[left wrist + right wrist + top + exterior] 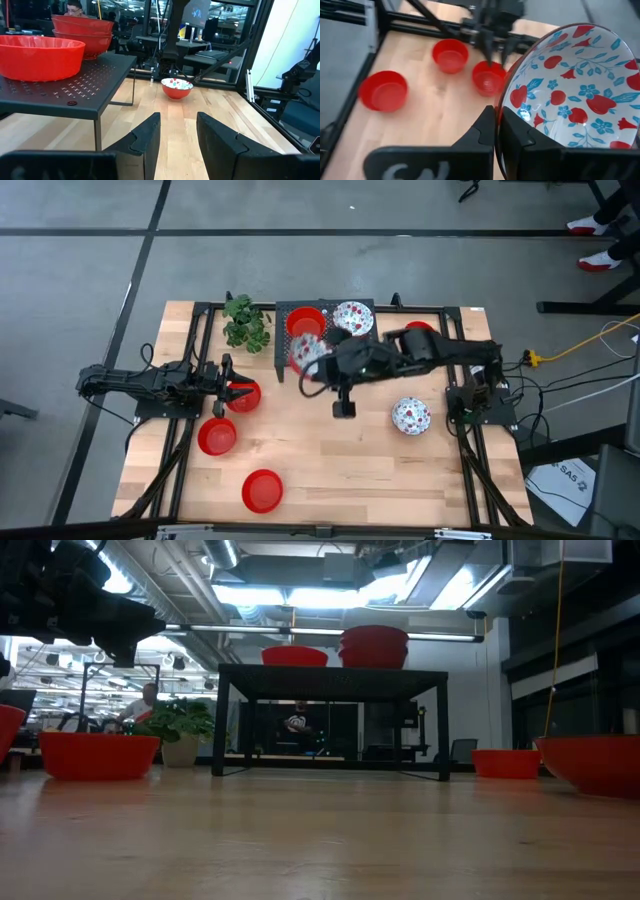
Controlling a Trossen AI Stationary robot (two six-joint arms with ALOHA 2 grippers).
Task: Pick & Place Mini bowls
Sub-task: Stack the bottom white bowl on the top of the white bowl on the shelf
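Your right gripper (496,132) pinches a floral bowl's (575,95) rim beside the rack (283,340); your left gripper (226,387), fingers parted, hovers at a red bowl (245,396) near the table's (330,470) left edge.

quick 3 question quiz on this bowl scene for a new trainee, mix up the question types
1. True or false: the right gripper is shut on the rim of a floral bowl.
2. Multiple choice: what sits on the black rack in the high view? A) only red bowls B) a red bowl and a second floral bowl C) the plant
3. Fill in: the left gripper is open and sits by a plain ___ bowl on the table.

Key
1. True
2. B
3. red
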